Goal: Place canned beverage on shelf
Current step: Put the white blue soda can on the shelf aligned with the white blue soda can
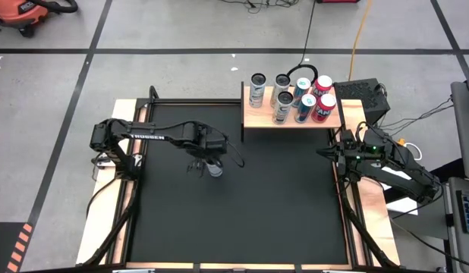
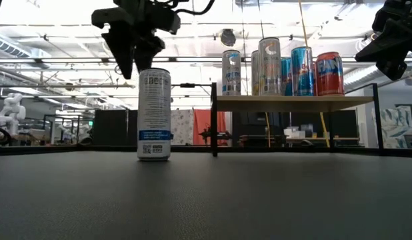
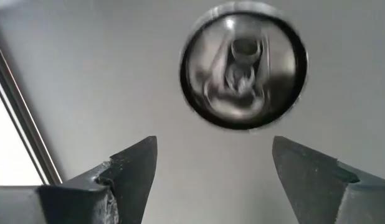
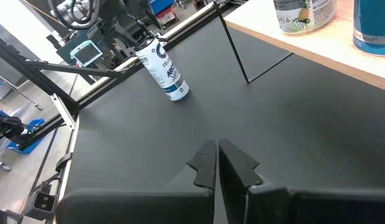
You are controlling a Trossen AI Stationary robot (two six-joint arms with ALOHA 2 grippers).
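Note:
A tall white-and-blue can (image 2: 154, 113) stands upright on its base on the black mat (image 1: 242, 220), left of the middle. It also shows in the high view (image 1: 214, 170) and the right wrist view (image 4: 164, 70). My left gripper (image 2: 136, 57) is open and points down just above the can, a little off to one side. In the left wrist view its fingers (image 3: 133, 171) stand apart below the can's silver top (image 3: 243, 65). My right gripper (image 4: 217, 162) is shut and empty at the table's right edge (image 1: 329, 154). The light wooden shelf (image 1: 257, 120) stands at the far side.
Several cans (image 1: 303, 97) stand upright on the shelf's right and middle parts, also seen in the low view (image 2: 279, 67). The shelf's near left part (image 1: 253, 120) is bare. The shelf stands on thin black legs (image 2: 214, 123). A black frame rail (image 1: 348, 212) borders the mat.

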